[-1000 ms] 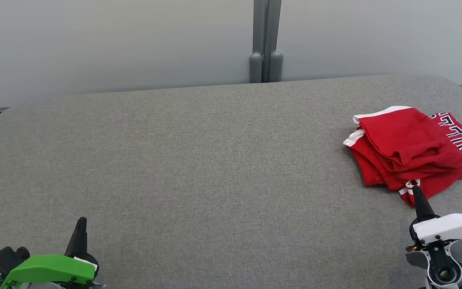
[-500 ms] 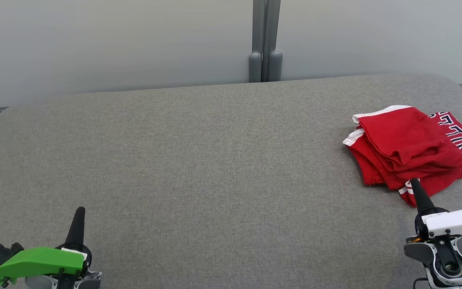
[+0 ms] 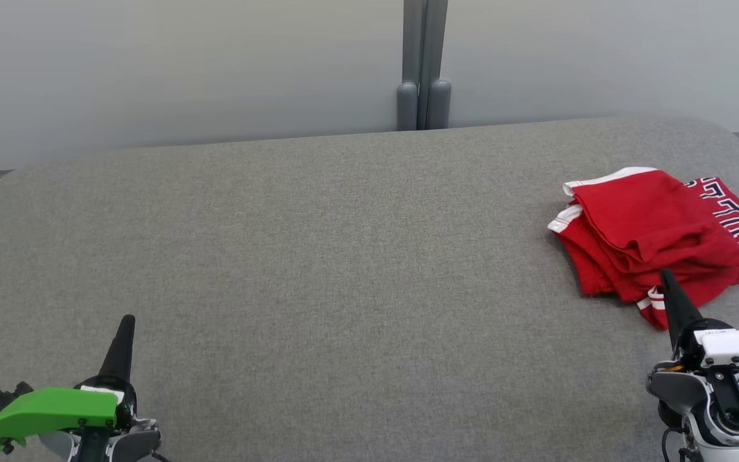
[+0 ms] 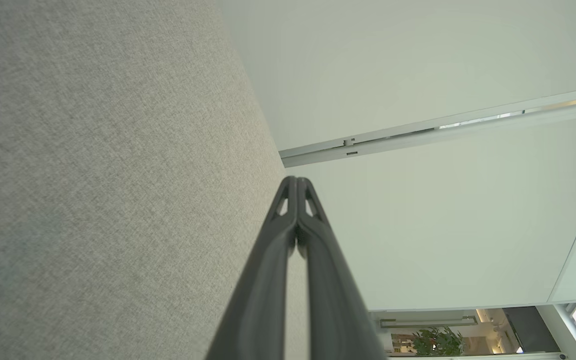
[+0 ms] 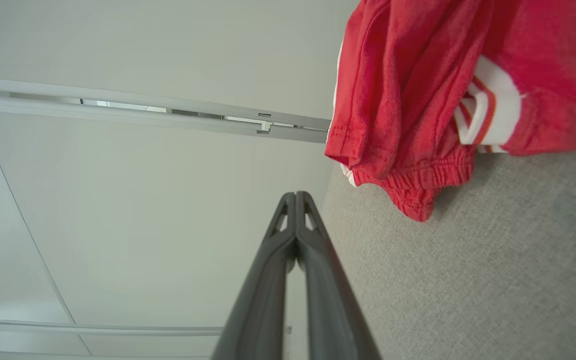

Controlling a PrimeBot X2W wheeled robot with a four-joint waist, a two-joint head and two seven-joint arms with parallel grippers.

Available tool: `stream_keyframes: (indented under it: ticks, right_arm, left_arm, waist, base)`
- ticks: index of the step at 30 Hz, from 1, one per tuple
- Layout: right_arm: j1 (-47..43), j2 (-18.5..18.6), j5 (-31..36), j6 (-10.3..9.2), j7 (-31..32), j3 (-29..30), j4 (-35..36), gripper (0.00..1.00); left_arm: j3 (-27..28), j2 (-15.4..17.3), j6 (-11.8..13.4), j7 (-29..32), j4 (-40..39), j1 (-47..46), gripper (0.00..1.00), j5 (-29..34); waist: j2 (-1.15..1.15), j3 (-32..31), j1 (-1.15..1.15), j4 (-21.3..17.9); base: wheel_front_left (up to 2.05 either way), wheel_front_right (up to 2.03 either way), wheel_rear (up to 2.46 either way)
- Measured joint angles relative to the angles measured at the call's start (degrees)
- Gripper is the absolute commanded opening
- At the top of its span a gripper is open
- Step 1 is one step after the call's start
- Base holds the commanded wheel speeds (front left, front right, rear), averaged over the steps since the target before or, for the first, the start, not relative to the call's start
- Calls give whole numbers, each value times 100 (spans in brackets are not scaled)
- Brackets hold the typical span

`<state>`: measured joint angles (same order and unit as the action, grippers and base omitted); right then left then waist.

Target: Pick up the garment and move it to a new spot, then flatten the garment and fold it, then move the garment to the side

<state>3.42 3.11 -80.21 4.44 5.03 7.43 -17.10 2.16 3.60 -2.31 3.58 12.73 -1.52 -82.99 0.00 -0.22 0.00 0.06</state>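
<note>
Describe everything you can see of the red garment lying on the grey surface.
The red garment lies in a loosely folded, rumpled stack of layers at the right side of the grey upholstered surface. It looks like soft knit cloth, with white trim along its edges, a gathered elastic hem and a band of dark, white-edged letters at its far right. Only the surface touches it; the shut right pincer points at its near edge, apparently just short of it.

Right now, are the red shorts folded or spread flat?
Folded, roughly: the red shorts lie bunched in overlapping layers near the grey padded table's right edge, not flat.
</note>
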Motion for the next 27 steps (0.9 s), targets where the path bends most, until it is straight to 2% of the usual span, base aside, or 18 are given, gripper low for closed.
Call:
stream_keyframes:
  ticks: [14,27]
  right_arm:
    - [120,-88,-1082,110,218,145,73,0]
    - [132,-88,-1105,109,216,141,145,0]
  left_arm:
    - [236,-123,-175,269,-24,-158,0,-873]
    - [258,-133,-175,269,-24,-177,0,-879]
  waist:
    - [0,14,0,-9]
    - [0,15,0,-9]
  base:
    - [0,0,0]
    - [0,0,0]
